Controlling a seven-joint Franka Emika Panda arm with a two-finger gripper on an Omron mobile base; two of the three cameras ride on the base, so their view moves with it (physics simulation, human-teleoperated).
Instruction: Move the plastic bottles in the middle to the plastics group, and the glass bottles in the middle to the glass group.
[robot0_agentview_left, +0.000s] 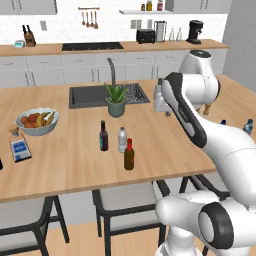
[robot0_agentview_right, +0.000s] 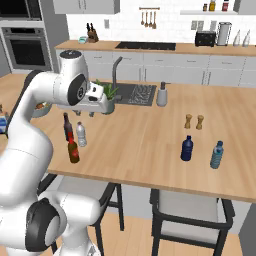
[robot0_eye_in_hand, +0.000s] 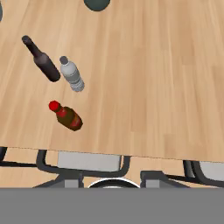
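The gripper (robot0_agentview_right: 85, 114) hangs under the white hand at the left of the right base view. Its two short dark fingers (robot0_agentview_right: 79, 114) stand apart, released, with nothing between them.

Just below it in that view stand three bottles close together but apart: the near-black bottle (robot0_agentview_right: 67, 126), the clear water bottle (robot0_agentview_right: 81, 135) and the brown bottle (robot0_agentview_right: 73, 150) with its red cap. The hand view looks down on them at upper left, all upright on the wooden counter (robot0_eye_in_hand: 153, 87).

The right base view shows at centre right the dark-blue bottle (robot0_agentview_right: 187, 148) and the light-blue bottle (robot0_agentview_right: 217, 155), with two wooden shakers (robot0_agentview_right: 194, 121) behind them. The left base view shows at far left the flat blue-labelled bottle (robot0_agentview_left: 19, 145) beside the fruit bowl (robot0_agentview_left: 37, 122).

Bare wood lies wide between the three bottles and either group. The brown bottle stands nearest the counter's front edge, with chairs (robot0_eye_in_hand: 87, 168) below it.
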